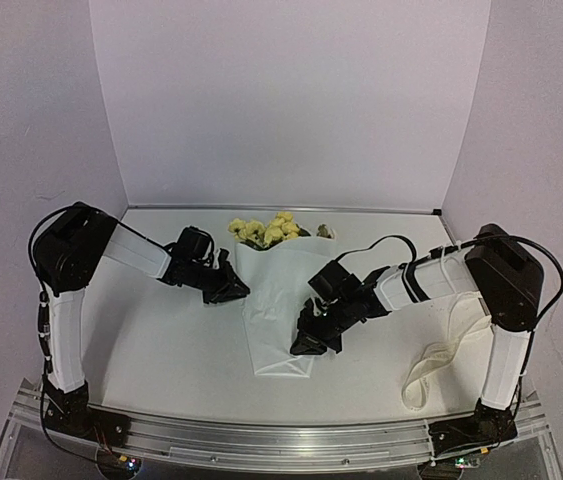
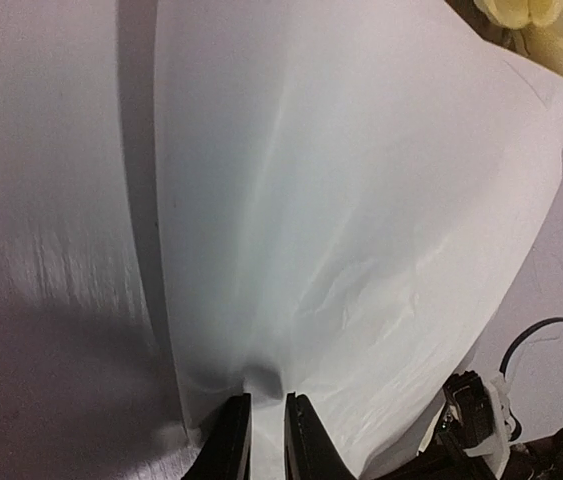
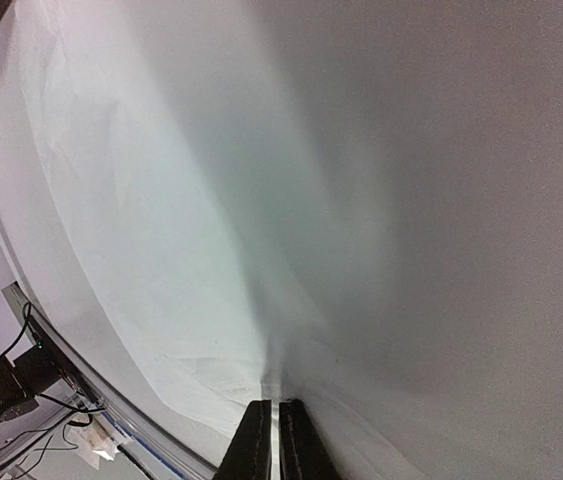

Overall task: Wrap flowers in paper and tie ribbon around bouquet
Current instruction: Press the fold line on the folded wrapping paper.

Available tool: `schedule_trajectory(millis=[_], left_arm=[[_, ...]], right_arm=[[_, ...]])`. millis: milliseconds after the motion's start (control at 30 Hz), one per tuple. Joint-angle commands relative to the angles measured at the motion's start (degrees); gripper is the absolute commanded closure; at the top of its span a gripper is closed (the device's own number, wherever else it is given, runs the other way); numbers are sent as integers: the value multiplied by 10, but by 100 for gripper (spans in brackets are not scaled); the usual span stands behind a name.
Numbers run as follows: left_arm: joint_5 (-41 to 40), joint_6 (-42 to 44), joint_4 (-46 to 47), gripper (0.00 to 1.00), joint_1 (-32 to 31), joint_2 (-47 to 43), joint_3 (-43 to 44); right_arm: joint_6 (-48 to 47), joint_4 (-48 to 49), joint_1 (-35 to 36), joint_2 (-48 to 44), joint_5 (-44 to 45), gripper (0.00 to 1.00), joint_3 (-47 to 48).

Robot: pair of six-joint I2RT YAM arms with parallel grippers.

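nearest, along the bottom of the top view: metal rail (image 1: 291, 440) with both arm bases bolted on. beyond it, on the white table (image 1: 161, 340), paper (image 1: 279, 300) folded into a long shape, narrower end toward the rail, wider end away. flowers (image 1: 266, 230) at that far end, yellow heads poking past the paper's top edge, stems hidden inside.

left gripper (image 1: 233, 292) at the paper's left edge, up near the flowers. seen from the left wrist, left gripper (image 2: 267, 400) with fingers almost together, pinching a small pucker of paper (image 2: 361, 200) between them; flowers (image 2: 536, 20) in the upper right corner.

right gripper (image 1: 313, 343) low on the paper's right side, toward the near end. seen from the right wrist, right gripper (image 3: 274, 405) with fingers pressed tight on a thin fold of paper (image 3: 161, 250), creases fanning out from the tips.

ribbon (image 1: 446, 345) off to the right on the table, looping loose beneath the right arm, well apart from the paper.
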Motion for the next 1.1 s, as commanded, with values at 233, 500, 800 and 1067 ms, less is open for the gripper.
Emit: schedule_trajectory(millis=[233, 500, 800, 1067], left_arm=[[3, 26, -73, 86, 78, 90, 149], [38, 53, -110, 86, 127, 146, 265], [52, 111, -161, 84, 128, 81, 292], [60, 108, -137, 86, 14, -89, 79]], right_arm=[[-6, -15, 1, 5, 21, 96, -12], [-5, -20, 1, 6, 17, 96, -4], [-7, -32, 1, 0, 21, 96, 9], [-8, -36, 1, -15, 38, 96, 11]])
